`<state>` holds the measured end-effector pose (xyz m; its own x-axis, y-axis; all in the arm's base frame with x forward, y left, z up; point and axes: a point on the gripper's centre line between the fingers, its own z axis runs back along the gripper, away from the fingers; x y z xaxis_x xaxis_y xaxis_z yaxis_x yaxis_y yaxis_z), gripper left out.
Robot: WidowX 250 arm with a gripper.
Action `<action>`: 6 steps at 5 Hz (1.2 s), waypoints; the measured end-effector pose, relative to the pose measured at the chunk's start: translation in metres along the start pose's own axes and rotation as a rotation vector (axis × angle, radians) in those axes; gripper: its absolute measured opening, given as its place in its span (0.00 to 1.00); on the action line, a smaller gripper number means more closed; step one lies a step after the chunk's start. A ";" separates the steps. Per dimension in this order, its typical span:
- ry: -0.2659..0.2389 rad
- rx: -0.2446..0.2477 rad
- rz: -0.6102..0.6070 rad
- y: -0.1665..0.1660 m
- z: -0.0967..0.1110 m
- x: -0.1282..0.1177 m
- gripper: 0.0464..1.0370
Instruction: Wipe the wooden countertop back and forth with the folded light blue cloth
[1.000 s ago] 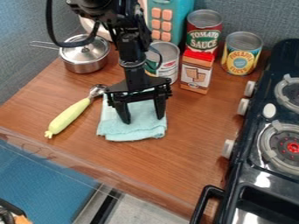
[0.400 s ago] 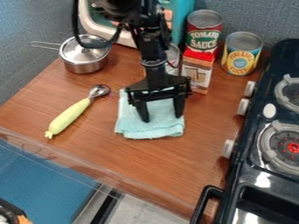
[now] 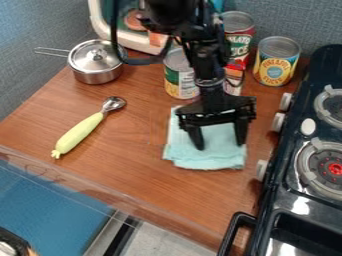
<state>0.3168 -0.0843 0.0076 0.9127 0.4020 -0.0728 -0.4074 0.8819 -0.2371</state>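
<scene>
So the claw (image 3: 220, 145) is hanging down over the pale teal cloth (image 3: 207, 159), and its two fingers are standing well apart, so I'm calling it open. The tips are looking like they're meeting the fabric, one toward each side, though from this angle I can't swear how hard they're pressing. Nothing is sitting pinched between them as far as I can see. My guess is the wide stance is giving the tips two separate contact spots, which would be keeping the cloth from twisting around a single point. The cloth itself is lying flat on the wooden desk (image 3: 133, 170), looking folded into a rough square, just beside the black toy stove (image 3: 284, 187) and its white front knobs. Lying low like that, it's probably relying on downward pressure and friction rather than being held by an edge.

Over on the left side of the view, a scoop (image 3: 79, 133) with a yellow-green handle is resting at a slant, its metal bowl aiming toward the back, well apart from the cloth. Behind it, a small saucepan (image 3: 97, 77) is standing upright with its lid (image 3: 90, 57) on, which is likely just keeping the two together. A green-and-white can (image 3: 179, 82) is standing behind the cloth, and a yellow can (image 3: 275, 67) is standing near the stove's back corner, both resting stably on their flat bases.
</scene>
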 end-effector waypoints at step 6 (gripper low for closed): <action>-0.035 0.036 0.185 0.059 0.013 0.020 0.96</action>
<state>0.3101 -0.0208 0.0050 0.8208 0.5659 -0.0781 -0.5696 0.8001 -0.1882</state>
